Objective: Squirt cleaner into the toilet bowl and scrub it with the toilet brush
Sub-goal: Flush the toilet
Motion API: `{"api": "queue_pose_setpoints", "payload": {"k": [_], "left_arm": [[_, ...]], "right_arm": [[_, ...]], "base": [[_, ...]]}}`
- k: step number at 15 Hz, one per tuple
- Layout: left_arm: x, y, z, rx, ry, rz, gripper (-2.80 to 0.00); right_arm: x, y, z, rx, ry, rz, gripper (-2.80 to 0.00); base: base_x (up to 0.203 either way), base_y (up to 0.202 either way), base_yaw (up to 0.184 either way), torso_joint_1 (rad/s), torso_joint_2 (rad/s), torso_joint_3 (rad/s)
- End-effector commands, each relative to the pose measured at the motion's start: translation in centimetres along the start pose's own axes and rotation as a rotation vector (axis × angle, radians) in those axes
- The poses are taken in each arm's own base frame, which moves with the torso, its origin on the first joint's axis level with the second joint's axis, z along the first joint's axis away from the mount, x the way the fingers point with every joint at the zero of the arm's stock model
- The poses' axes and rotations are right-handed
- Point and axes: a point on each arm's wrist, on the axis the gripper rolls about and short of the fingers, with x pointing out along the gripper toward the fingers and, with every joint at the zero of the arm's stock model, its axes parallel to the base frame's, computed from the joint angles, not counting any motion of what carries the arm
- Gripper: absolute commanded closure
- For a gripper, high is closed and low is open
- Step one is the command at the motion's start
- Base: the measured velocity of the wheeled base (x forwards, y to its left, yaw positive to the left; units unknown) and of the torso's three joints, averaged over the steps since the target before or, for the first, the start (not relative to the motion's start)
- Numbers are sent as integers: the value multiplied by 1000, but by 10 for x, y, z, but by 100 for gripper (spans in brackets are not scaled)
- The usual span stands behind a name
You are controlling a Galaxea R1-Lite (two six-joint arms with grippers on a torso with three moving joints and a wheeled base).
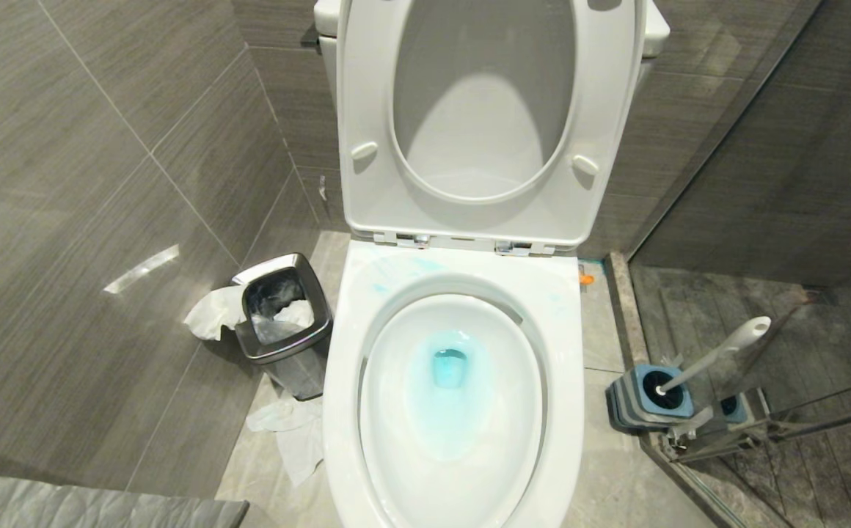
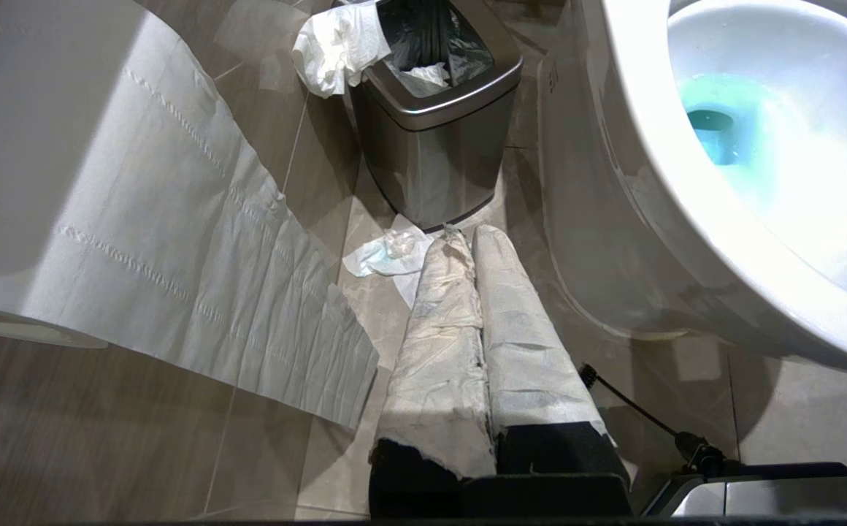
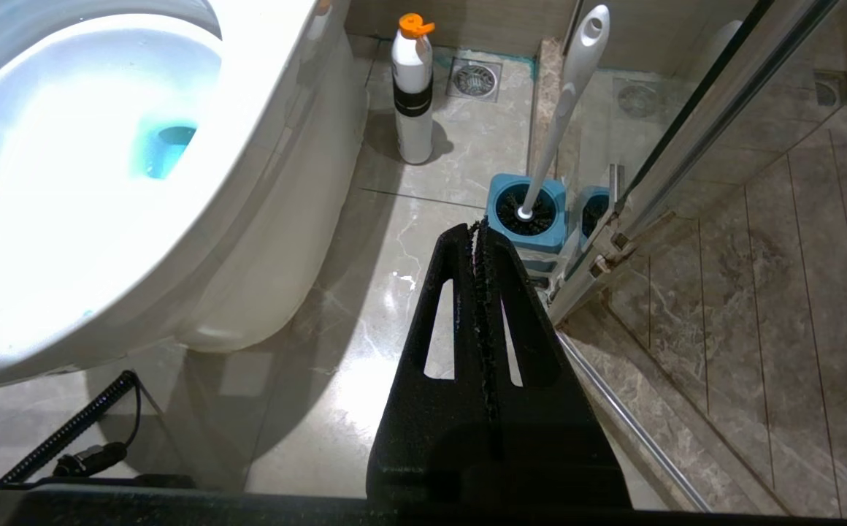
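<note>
- Right gripper (image 3: 476,235): black fingers pressed flat together, nothing between them. Hangs low over the floor tiles beside the toilet bowl (image 3: 277,146).
- Left gripper (image 2: 467,241): paper-wrapped fingers closed against each other, holding nothing. Hangs on the other side of the bowl, tips aimed toward the steel waste bin (image 2: 434,109) with crumpled tissue (image 2: 387,256) on the floor just ahead.
- Neither arm shows in the head view.
- Cleaner (image 1: 449,374): turquoise pool in the bowl's sump, faint blue smears on the rim near the hinges. Looks like the squirt step is already done; seat and lid are up.
- Cleaner bottle (image 3: 412,88), white with orange cap, stands upright on the floor beyond the right fingertips, off toward the bowl side, apart from the porcelain.
- Toilet brush (image 3: 562,109): seated in its blue holder (image 3: 527,215), which sits just ahead of the right fingertips, slightly to the glass-door side. The glass door frame (image 3: 686,131) runs right alongside.
- Key relation: handle's long axis leans up and away from the right fingers, toward the glass, holed end at the top. Brush is on the right gripper's side; left gripper has the whole bowl between it and the holder.
- My read: next is open the right fingers and take the handle above the holder. Tight clearance to the glass frame is the risk.
</note>
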Motion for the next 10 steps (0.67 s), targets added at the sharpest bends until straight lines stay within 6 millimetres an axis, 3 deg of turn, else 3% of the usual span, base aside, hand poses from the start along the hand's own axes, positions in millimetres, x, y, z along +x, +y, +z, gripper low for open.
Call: {"api": "queue_pose_setpoints", "payload": {"k": [1, 10], "left_arm": [[0, 0, 0, 4, 1, -2, 0], [0, 0, 1, 42, -4, -14, 0]], "right_arm": [[0, 0, 0, 1, 2, 0, 0], [0, 0, 0, 1, 2, 0, 0]], "base": [[0, 0, 0, 0, 0, 0], [0, 0, 0, 0, 0, 0]]}}
